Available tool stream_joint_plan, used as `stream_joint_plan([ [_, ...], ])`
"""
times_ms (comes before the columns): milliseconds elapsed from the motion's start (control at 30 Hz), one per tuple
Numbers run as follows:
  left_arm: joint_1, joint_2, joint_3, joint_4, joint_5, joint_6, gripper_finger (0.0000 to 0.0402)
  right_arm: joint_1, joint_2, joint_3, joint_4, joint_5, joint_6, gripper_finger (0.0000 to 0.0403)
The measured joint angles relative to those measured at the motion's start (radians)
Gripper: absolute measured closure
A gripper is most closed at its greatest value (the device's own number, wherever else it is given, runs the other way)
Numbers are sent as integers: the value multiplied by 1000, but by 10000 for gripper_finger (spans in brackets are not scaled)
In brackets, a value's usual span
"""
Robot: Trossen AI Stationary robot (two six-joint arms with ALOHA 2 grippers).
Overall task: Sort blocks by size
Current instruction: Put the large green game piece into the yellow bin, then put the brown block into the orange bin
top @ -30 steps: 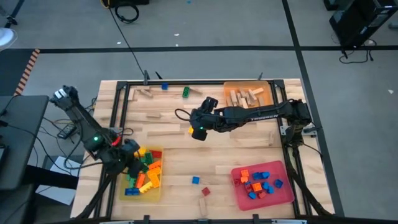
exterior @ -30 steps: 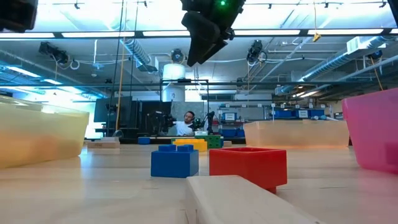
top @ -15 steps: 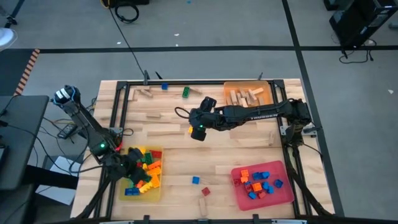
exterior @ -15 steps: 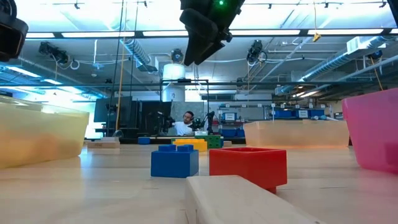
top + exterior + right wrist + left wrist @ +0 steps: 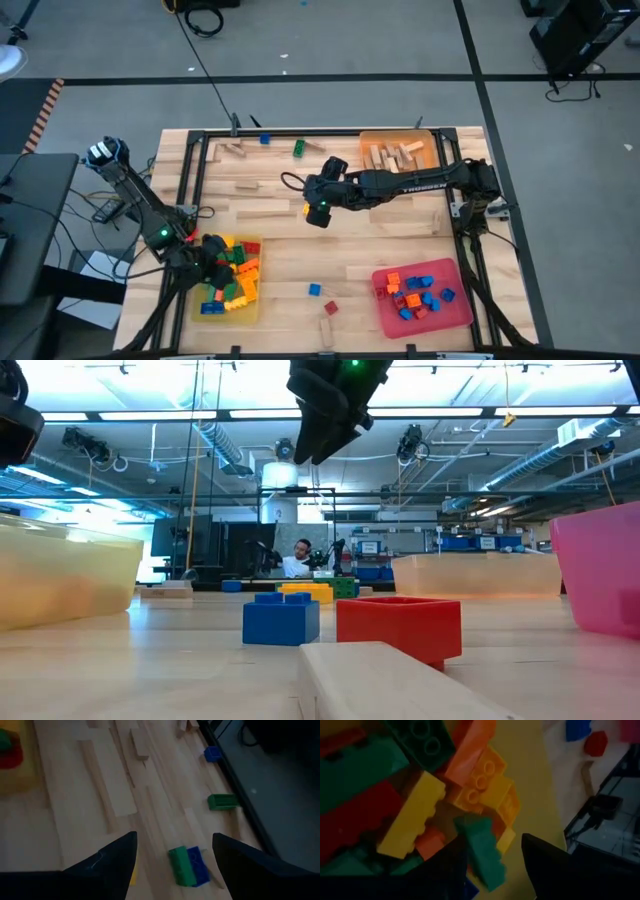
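Sorting is judged mostly done: a mixed pile of larger plastic bricks [image 5: 230, 275] is heaped in the yellow tray [image 5: 250, 305] at the counter's [image 5: 400, 245] near-left, small red, orange and blue bricks [image 5: 412, 295] are collected in the red tray [image 5: 455, 315] near-right, and tan wooden pieces [image 5: 392, 155] are laid in the orange tray [image 5: 430, 140] at the far right. Strays are left on the counter: a small blue brick [image 5: 314, 290], a small red brick [image 5: 331, 308] and a wooden piece [image 5: 327, 332] along the near edge; a small blue brick [image 5: 265, 138], a green brick [image 5: 299, 148], a wooden piece [image 5: 233, 150] at the far edge; a short wooden bar [image 5: 262, 206] mid-left; a yellow brick [image 5: 306, 208] under the right arm. The left end effector [image 5: 492, 855] is seen over the yellow tray, fingers parted, nothing gripped, a green brick [image 5: 482, 847] lying between them on the pile. The right end effector [image 5: 172, 852] is hung over mid-counter, fingers wide and empty, above a joined green-and-blue brick [image 5: 189, 865]. Versus a second ago: the left arm has been shifted nearer the counter's front edge over the tray and its fingers opened; the right arm is nearly unmoved, fingers marginally narrower.
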Motion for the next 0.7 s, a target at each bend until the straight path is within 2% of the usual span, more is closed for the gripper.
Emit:
stream_joint_plan([
  [200,1,-19,0,-1,-60,16,210,-12,0,0,3,-123,62,133],
  [433,1,-47,0,-9,-92,41,210,-14,0,0,33,-130,56,141],
  [700,1,-199,0,-37,-298,140,210,-25,0,0,84,-178,54,142],
])
